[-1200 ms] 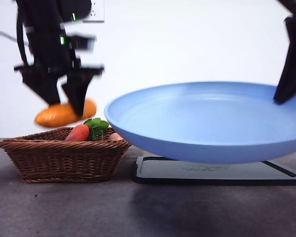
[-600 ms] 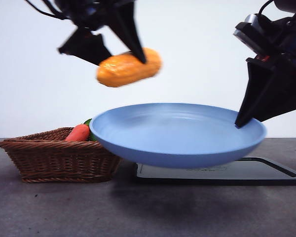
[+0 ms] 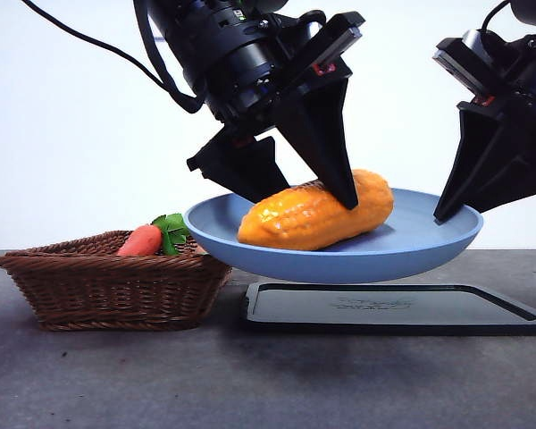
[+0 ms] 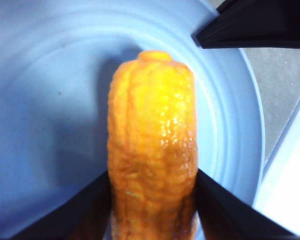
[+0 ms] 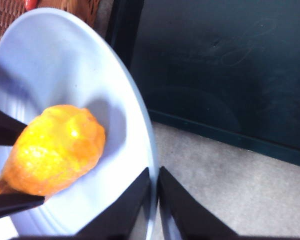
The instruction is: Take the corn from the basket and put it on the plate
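Observation:
The orange-yellow corn [image 3: 317, 214] lies tilted low inside the light-blue plate [image 3: 402, 255], its underside hidden behind the near rim. My left gripper [image 3: 299, 198] comes down from above and is letting go of the corn [image 4: 152, 145], a black jaw on either side. My right gripper [image 3: 442, 217] is shut on the plate's right rim [image 5: 149, 150] and holds the plate in the air above the black tray [image 3: 384, 308]. The wicker basket [image 3: 107, 286] stands on the table to the plate's left. I cannot tell whether the corn touches the plate's floor.
A red-orange carrot with green leaves [image 3: 143, 239] lies in the basket. The flat black tray [image 5: 230, 65] rests on the grey table under the plate. Both arms crowd the space above the plate.
My left gripper carried the corn from above the basket to the right and down into the plate. The right gripper kept hold of the plate, which drew back from the camera and levelled.

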Controlling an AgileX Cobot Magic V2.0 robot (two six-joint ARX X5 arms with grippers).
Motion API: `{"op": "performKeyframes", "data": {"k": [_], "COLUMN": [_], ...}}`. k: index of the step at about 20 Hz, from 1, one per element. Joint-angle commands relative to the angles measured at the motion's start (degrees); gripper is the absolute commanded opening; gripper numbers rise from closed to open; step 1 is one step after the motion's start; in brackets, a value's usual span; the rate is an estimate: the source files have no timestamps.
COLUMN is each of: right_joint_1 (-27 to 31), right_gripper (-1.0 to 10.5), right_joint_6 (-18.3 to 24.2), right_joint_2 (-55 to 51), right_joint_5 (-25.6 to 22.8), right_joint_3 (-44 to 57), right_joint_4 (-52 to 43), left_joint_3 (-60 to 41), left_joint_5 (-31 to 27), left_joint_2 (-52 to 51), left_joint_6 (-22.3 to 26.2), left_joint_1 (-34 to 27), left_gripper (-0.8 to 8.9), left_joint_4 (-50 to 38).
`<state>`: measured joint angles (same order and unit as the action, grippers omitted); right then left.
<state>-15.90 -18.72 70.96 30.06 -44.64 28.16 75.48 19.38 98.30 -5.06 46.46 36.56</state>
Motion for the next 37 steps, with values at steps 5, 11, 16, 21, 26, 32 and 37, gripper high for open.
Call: {"op": "performKeyframes", "data": {"k": [5, 11, 16, 21, 26, 32, 37], "right_joint_1": [-0.13, -0.07, 1.44, 6.38, 10.91, 13.14, 14.27], "right_gripper": [0.0, 0.0, 0.0, 0.0, 0.0, 0.0, 0.0], "right_joint_6": [-0.28, 0.07, 0.04, 0.07, 1.31, 2.78, 3.37], "right_joint_2": [0.52, 0.52, 0.57, 1.55, 7.08, 20.41, 27.56], "right_joint_5": [1.46, 1.36, 1.03, 1.05, 1.01, 1.01, 0.92], "right_joint_3": [-1.18, -1.18, -1.2, -1.33, -4.94, -12.98, -15.47], "right_joint_4": [-0.68, -0.74, -1.25, -2.86, -5.01, -4.9, -5.42], "left_joint_3": [1.09, 7.69, 15.8, 21.75, 26.34, 29.4, 29.48], "left_joint_5": [-0.28, -0.28, -0.28, -0.28, -0.28, -0.28, -0.28], "left_joint_2": [0.7, -0.28, -0.28, -0.37, -0.59, -0.59, -0.59], "left_joint_6": [0.94, 1.68, 2.93, 3.87, 4.02, 3.98, 3.96], "left_joint_1": [1.03, 0.85, 0.63, -0.22, -0.44, -0.37, -0.37], "left_gripper": [3.69, 3.69, 3.68, 3.65, 3.65, 3.65, 3.65], "left_joint_4": [0.76, 7.67, 12.2, 17.2, 21.22, 22.99, 23.21]}}
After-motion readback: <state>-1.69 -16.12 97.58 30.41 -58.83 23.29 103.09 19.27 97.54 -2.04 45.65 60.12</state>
